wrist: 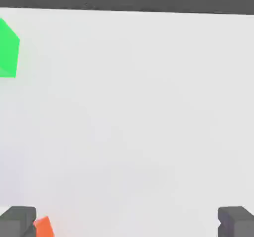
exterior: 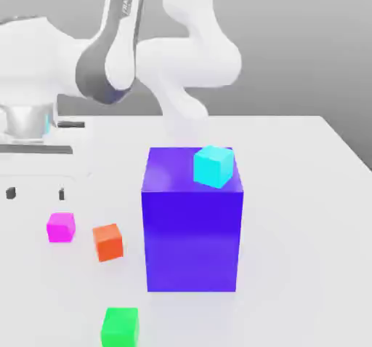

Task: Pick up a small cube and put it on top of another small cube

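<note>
Exterior view | magenta cube (exterior: pixel 61 228) sitting at left of frame, near-square, showing no long axis, one face pointing toward frame bottom | tool (exterior: pixel 35 193) hanging open

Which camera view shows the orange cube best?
The exterior view: the orange cube appears there unobstructed, with its top and front faces visible. The hand view catches just a partial piece, beside one claw finger.

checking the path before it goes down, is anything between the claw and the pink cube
Nothing visible stands between the open claw and the pink cube. The orange cube sits near the pink one, toward the exterior view's right, outside that gap.
</note>
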Tool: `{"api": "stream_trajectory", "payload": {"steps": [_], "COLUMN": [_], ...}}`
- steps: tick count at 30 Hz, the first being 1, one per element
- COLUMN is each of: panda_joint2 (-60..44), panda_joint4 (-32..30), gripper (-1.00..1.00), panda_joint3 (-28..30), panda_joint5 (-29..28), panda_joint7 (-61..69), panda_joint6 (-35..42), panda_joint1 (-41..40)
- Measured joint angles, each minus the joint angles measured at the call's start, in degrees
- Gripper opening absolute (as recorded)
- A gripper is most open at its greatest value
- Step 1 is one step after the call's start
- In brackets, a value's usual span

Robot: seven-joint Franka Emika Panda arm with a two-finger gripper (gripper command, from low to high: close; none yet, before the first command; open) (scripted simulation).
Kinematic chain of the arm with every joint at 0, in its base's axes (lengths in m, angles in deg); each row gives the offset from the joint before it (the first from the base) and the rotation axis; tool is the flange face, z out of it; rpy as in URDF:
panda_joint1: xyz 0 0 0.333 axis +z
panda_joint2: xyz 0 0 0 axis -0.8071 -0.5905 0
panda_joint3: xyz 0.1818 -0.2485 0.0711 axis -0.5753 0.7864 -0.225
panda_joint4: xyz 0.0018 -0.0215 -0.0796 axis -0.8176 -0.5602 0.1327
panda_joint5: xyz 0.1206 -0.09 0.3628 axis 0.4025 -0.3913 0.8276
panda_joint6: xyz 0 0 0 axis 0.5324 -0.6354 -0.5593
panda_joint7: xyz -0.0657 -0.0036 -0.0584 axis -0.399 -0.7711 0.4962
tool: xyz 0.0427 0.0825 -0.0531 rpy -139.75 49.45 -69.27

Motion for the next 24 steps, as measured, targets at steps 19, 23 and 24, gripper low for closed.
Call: {"api": "stream_trajectory", "payload": {"steps": [19, 23, 24], "panda_joint2": [-20.24, -20.64, -20.32], "panda_joint4": [2.71, 2.80, 2.73], "gripper": [-1.00, -1.00, -1.00], "panda_joint3": [-30.88, -31.81, -31.08], "panda_joint5": [35.03, 35.58, 35.16], "panda_joint7": [30.08, 30.49, 30.17], "panda_joint6": [-13.44, -13.64, -13.39], "panda_joint1": [-25.52, -26.31, -25.69]}}
